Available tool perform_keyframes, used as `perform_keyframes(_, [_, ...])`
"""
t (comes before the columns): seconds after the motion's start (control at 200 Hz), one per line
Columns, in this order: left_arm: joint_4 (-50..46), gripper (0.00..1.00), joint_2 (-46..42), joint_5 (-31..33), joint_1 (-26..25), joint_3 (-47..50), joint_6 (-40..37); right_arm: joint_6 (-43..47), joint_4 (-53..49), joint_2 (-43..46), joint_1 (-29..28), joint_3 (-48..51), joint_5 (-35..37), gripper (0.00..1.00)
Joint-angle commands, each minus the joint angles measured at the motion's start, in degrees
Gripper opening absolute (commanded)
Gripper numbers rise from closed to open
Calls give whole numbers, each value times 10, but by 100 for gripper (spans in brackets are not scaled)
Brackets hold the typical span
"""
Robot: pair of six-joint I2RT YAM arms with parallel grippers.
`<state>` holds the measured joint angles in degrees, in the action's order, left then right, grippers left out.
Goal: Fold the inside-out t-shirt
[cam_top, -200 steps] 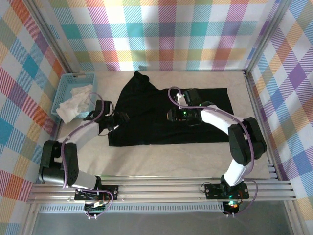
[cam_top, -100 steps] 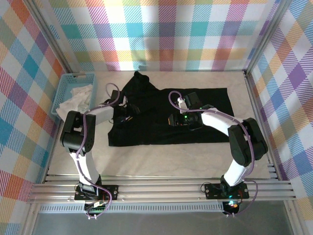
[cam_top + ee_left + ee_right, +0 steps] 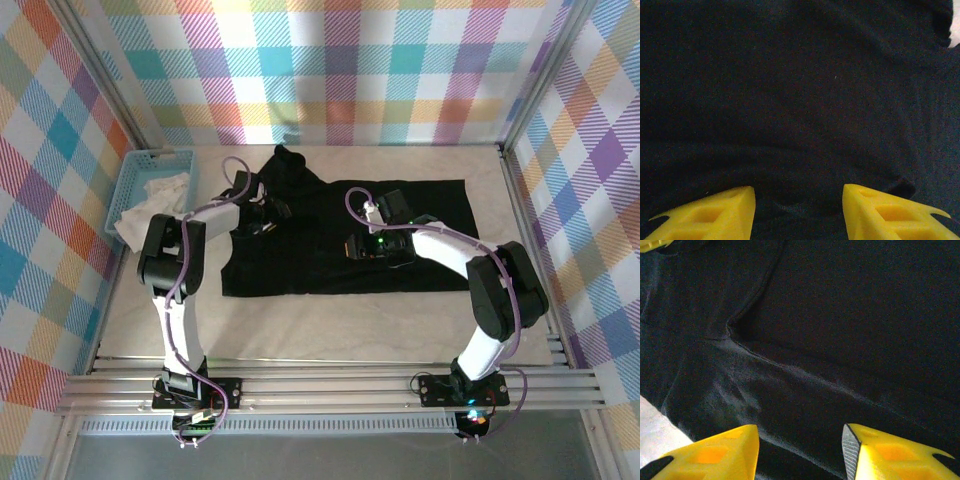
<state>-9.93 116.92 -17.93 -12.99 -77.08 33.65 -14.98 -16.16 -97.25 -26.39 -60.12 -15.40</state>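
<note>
T-shirt (image 3: 300,265), black, one item: we are finding it lying flat directly beneath left gripper (image 3: 797,195) and right gripper (image 3: 800,432); both are holding their fingers apart, clamping nothing.

Top cam's mounted high behind the arms (image 3: 495,290), looking down on the whole table (image 3: 330,330), bases at the bottom edge. Both wrist cams sit super close over the t-shirt (image 3: 300,265), facing down past their yellow fingers (image 3: 715,215). All three share that black cloth.
</note>
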Motion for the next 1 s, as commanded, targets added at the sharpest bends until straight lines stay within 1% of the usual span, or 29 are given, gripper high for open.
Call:
perform_keyframes(0.0, [-20, 49, 23, 5, 7, -45, -6, 2, -8, 18, -2, 4, 3, 48])
perform_keyframes(0.15, [-50, 49, 67, 14, 19, -122, -13, 3, -13, 20, -2, 4, 6, 48])
perform_keyframes(0.22, [-55, 49, 86, 8, 27, -162, -11, 5, -19, 24, -2, 4, 12, 48])
perform_keyframes(0.235, [-73, 49, 90, 6, 28, -168, -11, 6, -19, 26, -2, 4, 13, 48])
perform_keyframes(0.275, [-84, 50, 98, 4, 33, -191, -11, 8, -22, 27, -2, 5, 17, 48])
perform_keyframes(0.375, [-107, 51, 112, 1, 41, -243, -15, 13, -32, 33, -3, 5, 26, 48])
perform_keyframes(0.455, [-115, 51, 110, -10, 50, -260, -16, 15, -38, 36, -2, 6, 33, 48])
perform_keyframes(0.555, [-109, 52, 71, -21, 53, -217, -27, 17, -41, 38, -2, 10, 37, 48])
perform_keyframes(0.645, [-65, 53, 10, -39, 52, -108, -10, 17, -40, 36, -2, 14, 40, 48])
perform_keyframes(0.68, [-26, 53, -10, -46, 50, -64, -1, 17, -39, 33, -3, 14, 41, 49])
perform_keyframes(0.75, [9, 54, -32, -64, 40, -6, 8, 17, -38, 27, -2, 12, 41, 49])
perform_keyframes(0.85, [22, 54, -32, -102, 16, 11, 2, 18, -35, 11, -1, 5, 32, 49])
perform_keyframes(0.995, [21, 54, -17, -98, -13, 10, -2, 13, -27, 4, -2, 7, 28, 49])
